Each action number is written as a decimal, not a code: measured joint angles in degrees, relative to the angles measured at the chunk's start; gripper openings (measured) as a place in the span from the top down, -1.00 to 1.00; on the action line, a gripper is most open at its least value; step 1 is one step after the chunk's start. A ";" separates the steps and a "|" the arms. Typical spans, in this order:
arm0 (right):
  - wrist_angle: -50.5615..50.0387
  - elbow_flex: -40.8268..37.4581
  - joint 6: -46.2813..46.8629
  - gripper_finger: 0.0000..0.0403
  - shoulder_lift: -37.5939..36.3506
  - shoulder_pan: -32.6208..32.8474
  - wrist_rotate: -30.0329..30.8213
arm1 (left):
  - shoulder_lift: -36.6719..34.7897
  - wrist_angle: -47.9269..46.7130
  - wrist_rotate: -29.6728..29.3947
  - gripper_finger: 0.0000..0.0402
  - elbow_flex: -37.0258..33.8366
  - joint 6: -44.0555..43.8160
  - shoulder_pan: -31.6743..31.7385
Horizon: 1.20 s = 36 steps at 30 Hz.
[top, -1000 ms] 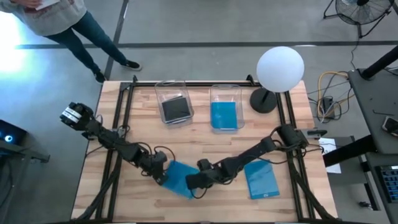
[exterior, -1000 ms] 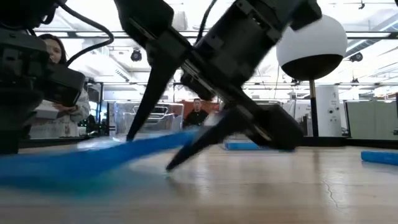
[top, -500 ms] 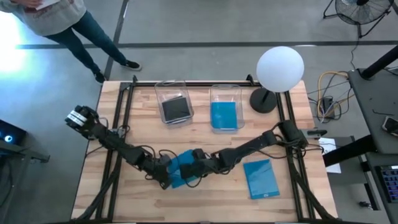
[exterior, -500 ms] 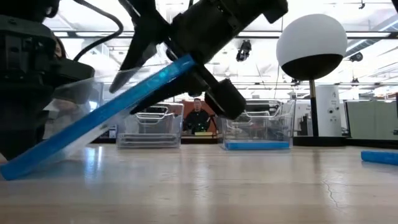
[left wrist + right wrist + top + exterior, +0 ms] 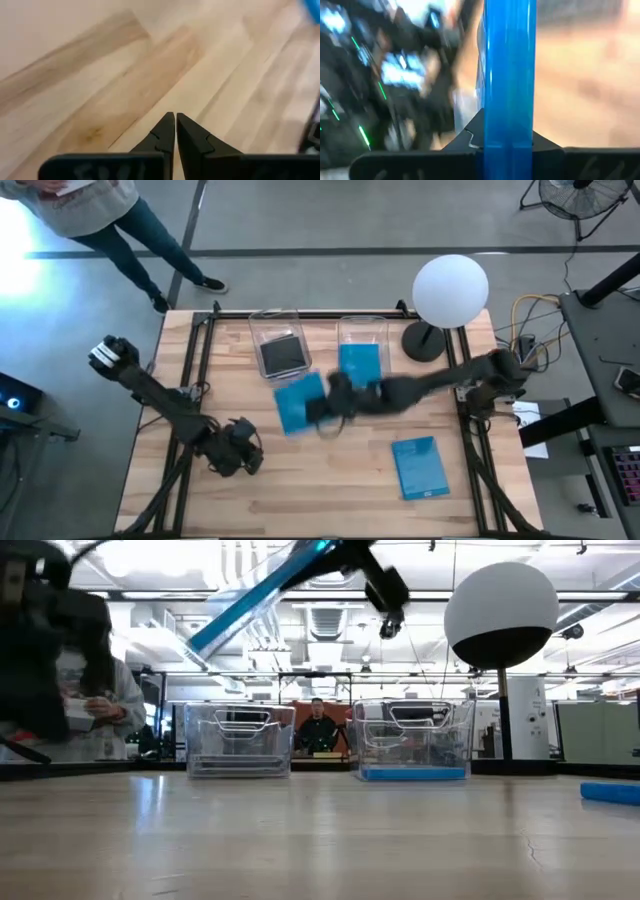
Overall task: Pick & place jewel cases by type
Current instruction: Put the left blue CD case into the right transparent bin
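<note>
High view: right gripper (image 5: 312, 409) jaws clamped on blue jewel case (image 5: 298, 402) aloft; left gripper (image 5: 252, 465) jaws closed, empty.

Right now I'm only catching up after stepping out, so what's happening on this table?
The robot is sorting jewel cases by colour. The right gripper holds a blue jewel case in the air, near the two clear bins. The left bin holds a dark case; the right bin holds a blue case. Another blue case lies on the table. The left gripper is shut and empty, low over the table's front left.
</note>
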 joint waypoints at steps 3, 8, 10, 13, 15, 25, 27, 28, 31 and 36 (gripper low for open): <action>3.42 0.05 -4.90 0.93 -1.98 -6.17 1.35 | -2.72 -0.75 -3.41 1.00 0.04 -0.46 -0.23; 4.92 2.84 -11.12 0.93 -0.61 -14.97 -0.15 | -4.58 -1.85 -5.90 1.00 0.58 -0.56 -0.14; 0.91 4.14 -13.52 0.93 -0.39 -17.15 0.05 | -5.12 -3.03 -6.65 1.00 0.97 -0.68 -0.29; -14.99 6.15 -15.16 0.93 -1.99 -18.18 5.71 | -5.22 -4.32 -7.29 1.00 1.57 -0.66 -0.46; -25.94 8.14 -17.52 0.93 -4.05 -18.18 9.14 | -5.24 -4.60 -7.82 1.00 1.76 -0.63 -0.47; -43.92 7.85 -26.82 0.92 -7.61 -28.14 -7.27 | -5.06 -5.18 -8.71 1.00 0.89 0.56 0.84; -44.64 7.57 -32.49 0.88 -6.09 -30.59 -13.66 | -5.09 -5.16 -8.69 1.00 0.90 0.64 0.84; -46.09 7.44 -34.11 0.84 -5.57 -31.69 -15.22 | -5.09 -5.12 -8.66 1.00 0.87 0.65 0.84; -48.97 7.63 -36.92 0.67 -4.95 -33.76 -18.12 | -5.11 -4.94 -8.58 1.00 0.87 0.65 0.84; -49.18 7.79 -42.54 0.30 -4.97 -33.72 -22.29 | -5.11 -4.99 -8.49 1.00 0.86 0.79 0.84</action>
